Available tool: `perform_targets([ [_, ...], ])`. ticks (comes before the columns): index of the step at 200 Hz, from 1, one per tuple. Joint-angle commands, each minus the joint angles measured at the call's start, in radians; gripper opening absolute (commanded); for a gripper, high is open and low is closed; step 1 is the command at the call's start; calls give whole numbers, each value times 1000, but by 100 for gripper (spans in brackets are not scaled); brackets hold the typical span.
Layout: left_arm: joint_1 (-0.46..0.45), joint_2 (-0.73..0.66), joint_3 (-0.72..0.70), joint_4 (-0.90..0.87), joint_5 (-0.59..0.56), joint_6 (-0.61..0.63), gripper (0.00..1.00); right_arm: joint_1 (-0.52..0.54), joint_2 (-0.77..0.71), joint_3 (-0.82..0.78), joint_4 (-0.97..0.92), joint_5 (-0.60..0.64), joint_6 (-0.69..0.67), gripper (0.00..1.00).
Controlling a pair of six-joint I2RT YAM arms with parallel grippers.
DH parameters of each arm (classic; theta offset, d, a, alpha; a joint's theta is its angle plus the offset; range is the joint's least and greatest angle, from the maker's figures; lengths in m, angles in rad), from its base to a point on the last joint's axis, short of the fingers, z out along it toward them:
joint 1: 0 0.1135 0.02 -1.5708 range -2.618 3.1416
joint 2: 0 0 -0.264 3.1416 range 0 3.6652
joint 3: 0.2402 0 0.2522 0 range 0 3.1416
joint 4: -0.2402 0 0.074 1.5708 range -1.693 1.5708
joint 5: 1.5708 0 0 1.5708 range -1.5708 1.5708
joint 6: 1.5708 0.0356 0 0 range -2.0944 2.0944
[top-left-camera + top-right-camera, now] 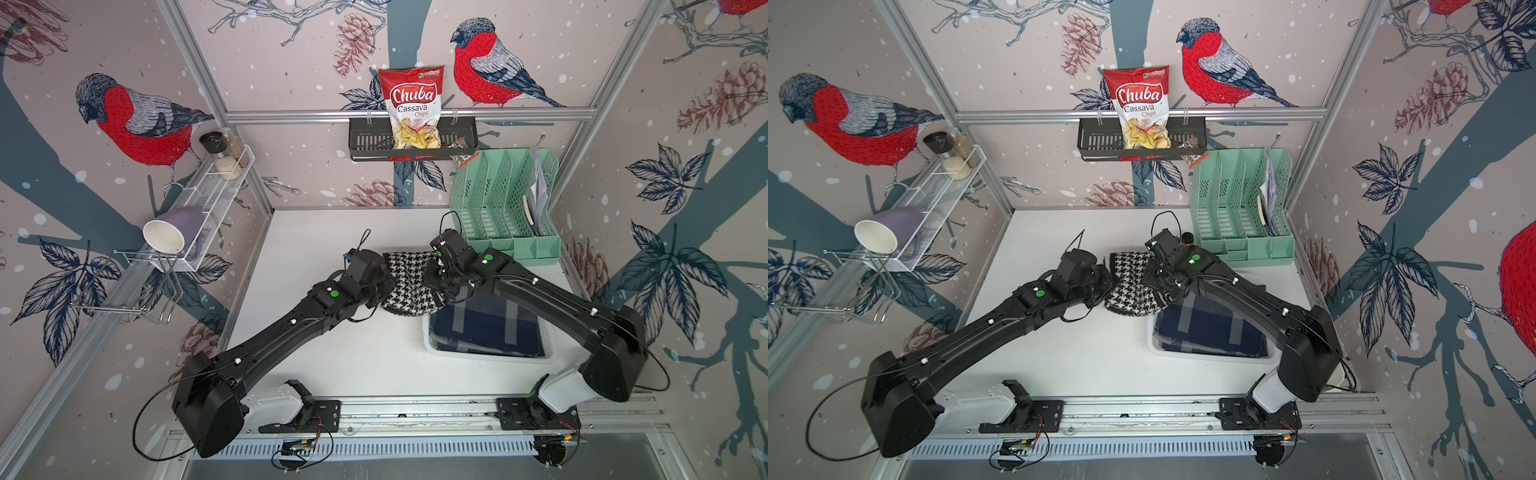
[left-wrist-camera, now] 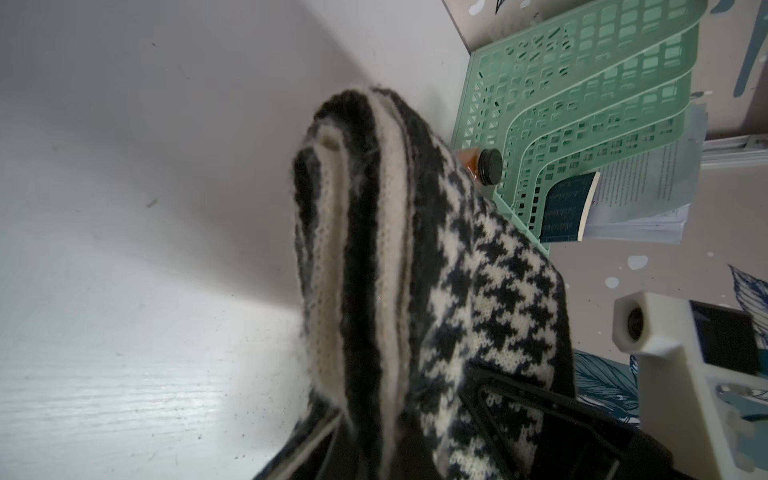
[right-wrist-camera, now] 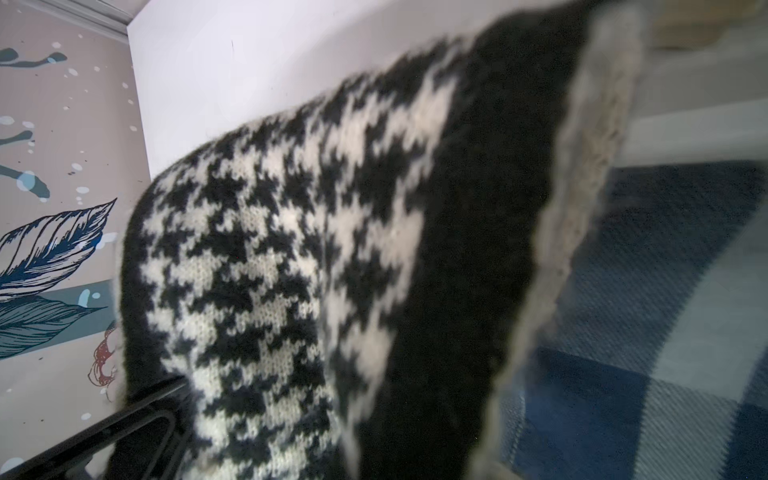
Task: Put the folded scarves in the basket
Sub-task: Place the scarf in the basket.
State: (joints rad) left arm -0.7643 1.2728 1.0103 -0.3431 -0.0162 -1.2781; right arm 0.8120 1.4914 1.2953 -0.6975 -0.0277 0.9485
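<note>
Left gripper (image 1: 384, 286): I see it clamped on the scarf (image 1: 409, 282).
Right gripper (image 1: 432, 278): pinching the opposite edge.
Scarf: folded, hanging between my grippers, just beside the basket (image 1: 427, 334), not inside.
Basket: holds a navy checked cloth (image 1: 486, 328).

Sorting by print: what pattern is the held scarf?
Black-and-white houndstooth; the scarf shows best in the right wrist view.

The left gripper (image 2: 403, 415) clamps a folded black-and-white houndstooth scarf (image 2: 415, 270), its layered edges showing against the white table (image 2: 145, 249). Beyond it, a small amber jar (image 2: 482, 164) with a black lid stands just beside the mint green organiser (image 2: 582, 104).
</note>
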Motion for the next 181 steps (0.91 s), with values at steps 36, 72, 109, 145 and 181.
perform_targets([
  [36, -201, 202, 151, 77, -45, -75, 0, -112, -272, -221, -104, 120, 4, 0],
  [72, -270, 335, 257, 92, -30, -81, 0, -234, -371, -321, -157, 121, -65, 0],
  [109, -313, 416, 323, 89, -24, -90, 0, -356, -433, -361, -185, 111, -124, 0],
  [145, -340, 431, 331, 78, -20, -108, 0, -399, -442, -363, -216, 88, -154, 0],
  [181, -361, 434, 323, 79, -14, -125, 0, -404, -462, -391, -216, 94, -152, 0],
])
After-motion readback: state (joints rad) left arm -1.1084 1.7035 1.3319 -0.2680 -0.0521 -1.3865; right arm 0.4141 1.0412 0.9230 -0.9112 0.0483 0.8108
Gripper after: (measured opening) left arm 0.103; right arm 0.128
